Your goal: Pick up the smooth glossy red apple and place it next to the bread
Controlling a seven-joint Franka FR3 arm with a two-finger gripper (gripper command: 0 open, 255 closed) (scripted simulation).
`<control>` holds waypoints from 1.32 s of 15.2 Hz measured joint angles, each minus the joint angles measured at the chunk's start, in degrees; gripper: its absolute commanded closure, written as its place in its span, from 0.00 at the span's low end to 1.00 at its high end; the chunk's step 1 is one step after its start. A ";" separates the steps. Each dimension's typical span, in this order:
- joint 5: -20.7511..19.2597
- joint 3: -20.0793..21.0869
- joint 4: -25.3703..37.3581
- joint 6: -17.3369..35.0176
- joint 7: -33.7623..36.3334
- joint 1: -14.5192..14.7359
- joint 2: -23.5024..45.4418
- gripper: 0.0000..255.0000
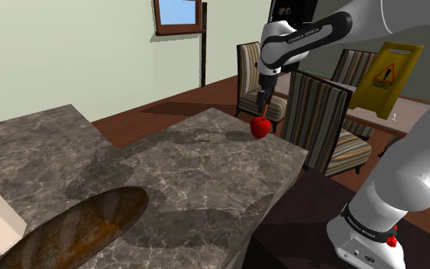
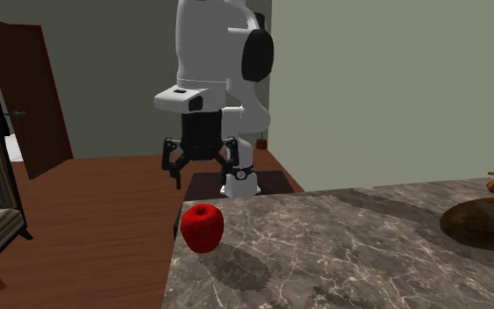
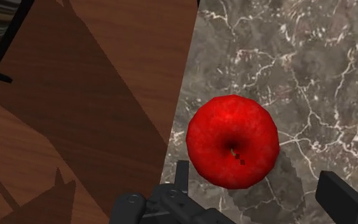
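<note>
Now your spread gripper (image 2: 206,174) hovers over one red apple (image 3: 233,141); one bread loaf (image 1: 83,229) lies at its eight o'clock, shoulder view.

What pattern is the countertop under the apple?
The countertop is grey with white veining; clearest in wrist view.

The arm (image 1: 404,179) is glossy white, built of rounded shells with dark grey joints between them. A black band (image 1: 370,222) with white lettering rings its base at the shoulder view's 5 o'clock, with a red button (image 1: 391,241) just below it. A second lettered band (image 1: 305,34) crosses the forearm at 1 o'clock. The gripper (image 1: 262,99) is all black. Its fingers (image 3: 346,198) are blocky, hung on thin linkage bars under a white block (image 2: 183,98). A black oval cap (image 2: 258,54) covers one joint.
</note>
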 measured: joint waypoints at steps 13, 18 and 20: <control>0.16 -0.38 -2.78 5.53 -0.47 -0.26 2.90 0.00; 0.16 -0.38 -2.78 5.53 -0.47 -0.26 2.90 1.00; 0.16 -0.38 -2.78 5.53 -0.47 -0.26 2.90 1.00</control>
